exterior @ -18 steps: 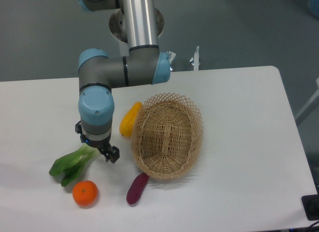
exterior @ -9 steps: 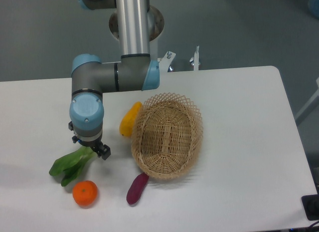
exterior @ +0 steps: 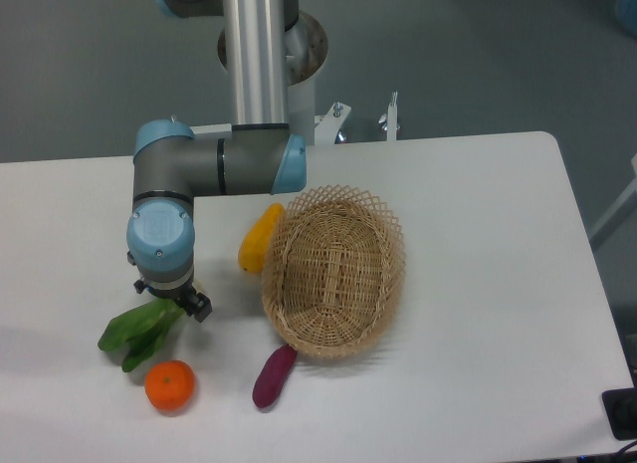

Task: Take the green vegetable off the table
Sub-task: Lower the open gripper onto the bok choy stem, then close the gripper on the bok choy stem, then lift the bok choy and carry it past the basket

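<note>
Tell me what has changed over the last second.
The arm swung left in the picture, carrying the pincer from the bok choy's right end to above its stem end. No grasp can be seen; the bok choy lies where it was on the table. Basket, orange, sweet potato and yellow vegetable have not moved.

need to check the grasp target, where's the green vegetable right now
The green vegetable lies on the table at the picture's lower left, directly under the gripper, just above the orange fruit.
</note>
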